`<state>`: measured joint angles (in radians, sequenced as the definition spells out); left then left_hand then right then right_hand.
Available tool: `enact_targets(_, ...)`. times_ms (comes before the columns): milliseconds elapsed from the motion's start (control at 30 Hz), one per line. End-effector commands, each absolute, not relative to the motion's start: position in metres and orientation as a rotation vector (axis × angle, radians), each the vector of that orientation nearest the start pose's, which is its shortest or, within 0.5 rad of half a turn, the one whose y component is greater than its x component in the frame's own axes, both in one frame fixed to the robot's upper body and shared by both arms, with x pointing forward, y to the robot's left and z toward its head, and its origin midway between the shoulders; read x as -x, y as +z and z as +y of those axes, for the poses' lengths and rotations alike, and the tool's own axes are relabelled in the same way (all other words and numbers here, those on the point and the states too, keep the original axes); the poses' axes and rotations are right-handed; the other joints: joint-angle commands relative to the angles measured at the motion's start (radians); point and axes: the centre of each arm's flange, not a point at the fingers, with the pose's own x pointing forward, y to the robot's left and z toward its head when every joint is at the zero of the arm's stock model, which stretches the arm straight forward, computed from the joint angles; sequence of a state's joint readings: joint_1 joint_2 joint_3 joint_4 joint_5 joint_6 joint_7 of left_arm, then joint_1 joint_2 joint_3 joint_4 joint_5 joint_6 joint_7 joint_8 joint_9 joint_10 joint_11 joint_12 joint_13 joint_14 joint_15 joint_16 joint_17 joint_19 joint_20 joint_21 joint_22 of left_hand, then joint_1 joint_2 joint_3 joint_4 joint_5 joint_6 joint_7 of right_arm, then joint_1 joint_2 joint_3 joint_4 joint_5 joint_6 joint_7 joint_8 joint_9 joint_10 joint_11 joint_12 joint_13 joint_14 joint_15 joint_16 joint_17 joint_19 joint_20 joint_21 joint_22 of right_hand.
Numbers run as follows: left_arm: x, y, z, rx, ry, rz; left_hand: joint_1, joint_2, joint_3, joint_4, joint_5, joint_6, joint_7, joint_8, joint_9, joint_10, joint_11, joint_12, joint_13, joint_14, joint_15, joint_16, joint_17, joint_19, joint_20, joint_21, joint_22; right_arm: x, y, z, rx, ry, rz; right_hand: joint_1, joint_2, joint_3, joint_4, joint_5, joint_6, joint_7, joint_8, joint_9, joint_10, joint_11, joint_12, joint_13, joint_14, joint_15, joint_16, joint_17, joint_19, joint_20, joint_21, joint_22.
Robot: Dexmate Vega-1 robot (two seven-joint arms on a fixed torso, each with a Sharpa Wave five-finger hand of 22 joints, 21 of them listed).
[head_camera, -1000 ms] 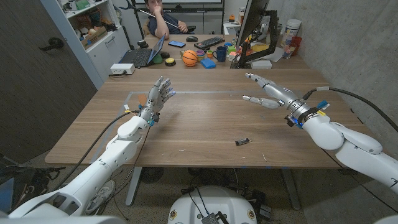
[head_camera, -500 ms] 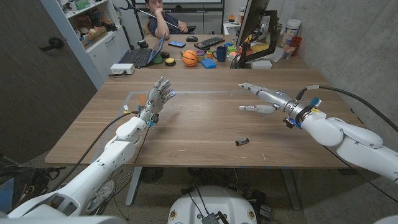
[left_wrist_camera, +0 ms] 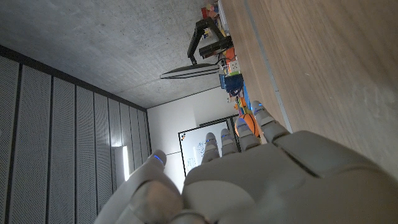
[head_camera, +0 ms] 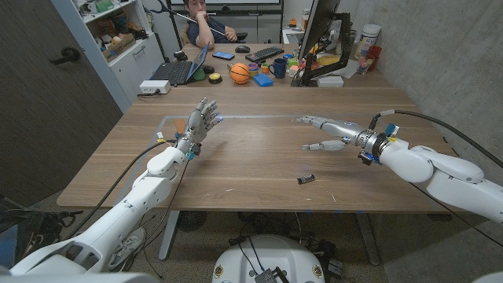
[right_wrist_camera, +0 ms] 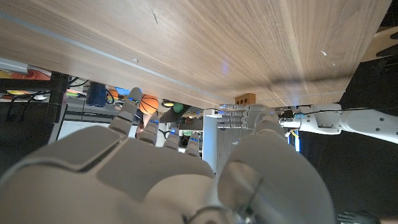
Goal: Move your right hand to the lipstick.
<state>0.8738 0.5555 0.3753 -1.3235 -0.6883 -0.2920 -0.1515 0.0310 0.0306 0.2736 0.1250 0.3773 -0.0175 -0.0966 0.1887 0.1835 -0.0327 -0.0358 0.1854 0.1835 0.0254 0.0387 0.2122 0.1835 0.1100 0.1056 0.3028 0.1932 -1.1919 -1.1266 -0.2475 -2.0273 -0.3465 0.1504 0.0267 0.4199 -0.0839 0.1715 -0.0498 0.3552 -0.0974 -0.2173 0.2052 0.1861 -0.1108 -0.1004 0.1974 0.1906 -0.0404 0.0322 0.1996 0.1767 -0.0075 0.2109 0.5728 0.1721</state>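
The right hand (head_camera: pixel 334 134) hovers over the wooden table (head_camera: pixel 251 169) with fingers (head_camera: pixel 313 122) spread, holding nothing. The lipstick (head_camera: pixel 306 179) lies on the tabletop nearer the robot than those fingertips, apart from them. The left hand (head_camera: pixel 200 122) points forward, fingers apart and holding nothing.

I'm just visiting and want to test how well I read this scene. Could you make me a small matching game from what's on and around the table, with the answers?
Things:
1. lipstick
2. right hand
3. left hand
4. basketball

Descriptions:
A. orange, on the far desk
B. fingers pointing forward, holding nothing
C. small and dark, lying on the wood near the front edge
D. open, fingers stretched out over the table

Pairs: 1-C, 2-D, 3-B, 4-A
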Motion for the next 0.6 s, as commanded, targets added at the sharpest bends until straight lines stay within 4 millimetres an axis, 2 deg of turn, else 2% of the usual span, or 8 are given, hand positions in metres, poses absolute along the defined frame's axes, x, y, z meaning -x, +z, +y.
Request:
enact_targets(33, -0.644, -0.037, 0.286, -0.007, -0.332, -0.582, -0.012, 0.0, -0.007, 0.003, 0.004, 0.003, -0.005, 0.007, 0.004, 0.001, 0.005, 0.003, 0.004, -0.001, -0.005, -0.002, 0.003, 0.002, 0.006, -0.002, 0.002, -0.495, -0.025, -0.261, 1.55, 0.352, -0.702, 0.028, 0.001, 0.006, -0.016, 0.014, 0.009, -0.003, 0.005, 0.003, -0.002, -0.018, 0.002, 0.001, 0.002, -0.014, 0.0, 0.003, 0.013, 0.003, -0.007, -0.001)
enact_targets(400, -0.643, -0.035, 0.285, -0.01, -0.329, -0.587, -0.019, -0.002, -0.015, 0.01, 0.003, 0.003, -0.006, 0.006, 0.004, 0.001, 0.005, 0.003, 0.004, -0.006, -0.008, -0.004, 0.004, 0.002, 0.005, -0.004, 0.003, -0.488, -0.033, -0.264, 1.593, 0.419, -0.627, 0.078, 0.009, 0.018, -0.04, 0.035, 0.003, -0.003, 0.001, 0.003, 0.006, -0.025, 0.007, 0.001, 0.016, -0.025, 0.001, 0.002, 0.027, 0.003, -0.023, -0.001)
enact_targets(467, -0.643, -0.035, 0.285, -0.009, -0.33, -0.587, -0.021, -0.002, -0.017, 0.011, 0.003, 0.004, -0.005, 0.007, 0.004, 0.001, 0.006, 0.003, 0.004, -0.006, -0.007, -0.004, 0.004, 0.001, 0.005, -0.004, 0.003, -0.487, -0.035, -0.264, 1.597, 0.427, -0.624, 0.114, 0.02, 0.03, -0.055, 0.044, 0.005, -0.003, 0.001, 0.003, 0.01, -0.029, 0.008, 0.001, 0.024, -0.03, 0.0, 0.002, 0.033, 0.002, -0.033, -0.001)
enact_targets(500, -0.643, -0.035, 0.285, -0.009, -0.33, -0.587, -0.021, -0.002, -0.017, 0.011, 0.003, 0.004, -0.005, 0.007, 0.004, 0.001, 0.006, 0.004, 0.004, -0.006, -0.007, -0.004, 0.004, 0.001, 0.005, -0.004, 0.003, -0.487, -0.035, -0.264, 1.595, 0.431, -0.625, 0.161, 0.034, 0.046, -0.075, 0.054, 0.01, -0.003, 0.001, 0.004, 0.014, -0.029, 0.01, 0.0, 0.025, -0.03, -0.004, 0.001, 0.042, 0.003, -0.048, -0.001)
enact_targets(600, -0.643, -0.035, 0.284, -0.009, -0.33, -0.589, -0.023, -0.003, -0.02, 0.013, 0.003, 0.004, -0.005, 0.007, 0.004, 0.001, 0.007, 0.003, 0.004, -0.006, -0.008, -0.004, 0.004, 0.002, 0.006, -0.005, 0.003, -0.485, -0.037, -0.261, 1.593, 0.445, -0.635, 0.175, 0.035, 0.049, -0.08, 0.056, 0.016, -0.002, 0.003, 0.004, 0.025, -0.033, 0.014, 0.0, 0.035, -0.037, -0.002, 0.001, 0.044, 0.004, -0.054, -0.001)
